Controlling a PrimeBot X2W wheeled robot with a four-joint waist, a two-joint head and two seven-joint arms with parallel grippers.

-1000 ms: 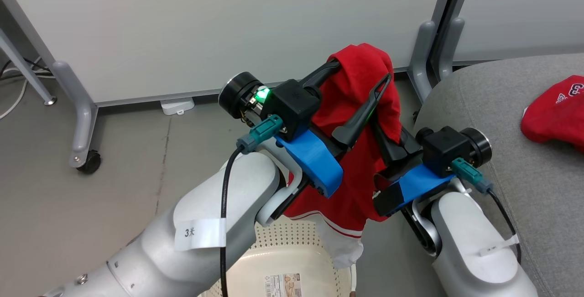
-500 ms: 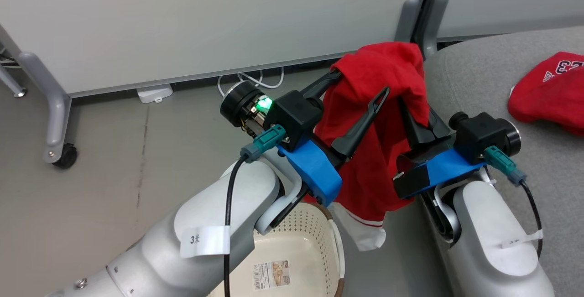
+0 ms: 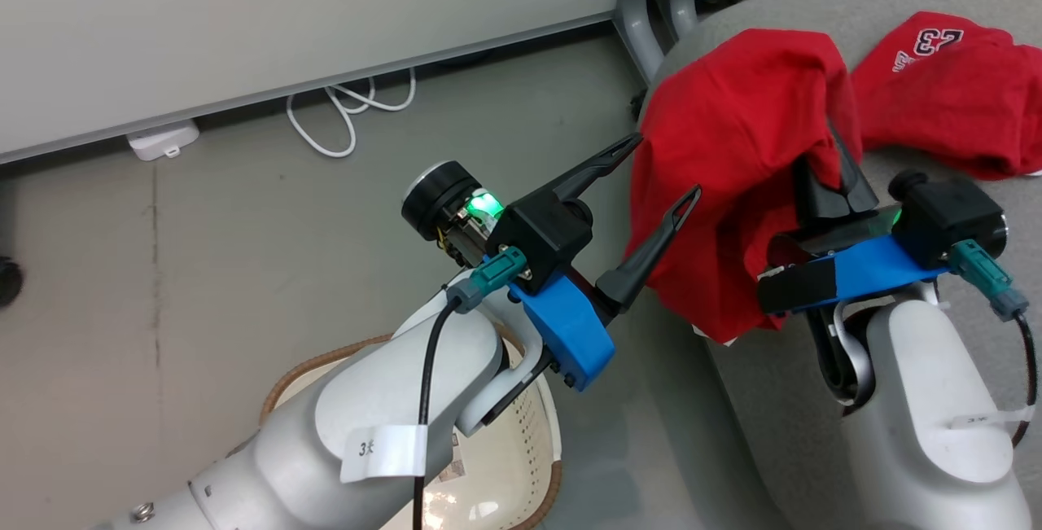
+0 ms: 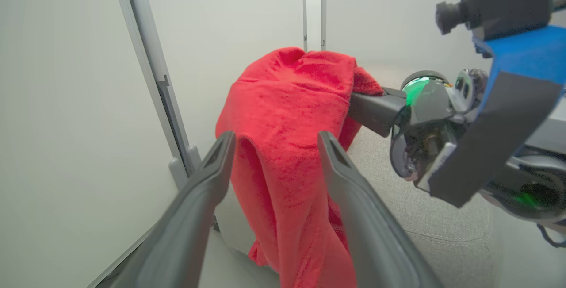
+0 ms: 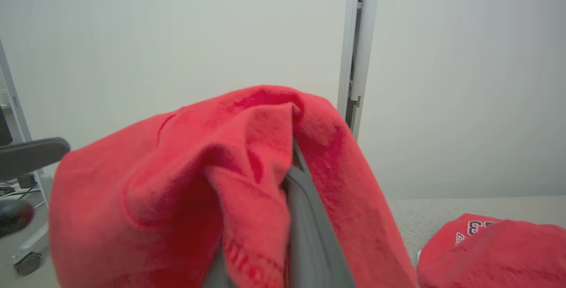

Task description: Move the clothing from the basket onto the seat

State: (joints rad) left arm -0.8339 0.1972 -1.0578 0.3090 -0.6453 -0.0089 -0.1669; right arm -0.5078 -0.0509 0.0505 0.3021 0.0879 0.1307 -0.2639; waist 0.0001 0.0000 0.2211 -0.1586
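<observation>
A bright red garment [image 3: 733,147] hangs bunched from my right gripper [image 3: 826,176], which is shut on it, the fingertips buried in the fabric. It dangles over the left edge of the grey seat [image 3: 781,1]. My left gripper [image 3: 663,170] stands open just left of it, its fingertips at the cloth's edge. The left wrist view shows the garment [image 4: 287,102] just past my open left gripper [image 4: 276,140]. In the right wrist view the cloth [image 5: 199,182] drapes over my finger [image 5: 305,217]. Another red garment [image 3: 936,90] lies on the seat. The basket's [image 3: 285,375] rim peeks out under my left arm.
White partition panels with grey feet [image 3: 643,33] stand behind the seat. A white cable [image 3: 342,119] and a small white box [image 3: 163,139] lie on the grey floor by the wall. A caster [image 3: 8,282] sits at the far left.
The camera has turned right. My right gripper has carried the red garment rightward from above the basket to over the seat's edge. The cloth has drawn off my left fingers, which stay open.
</observation>
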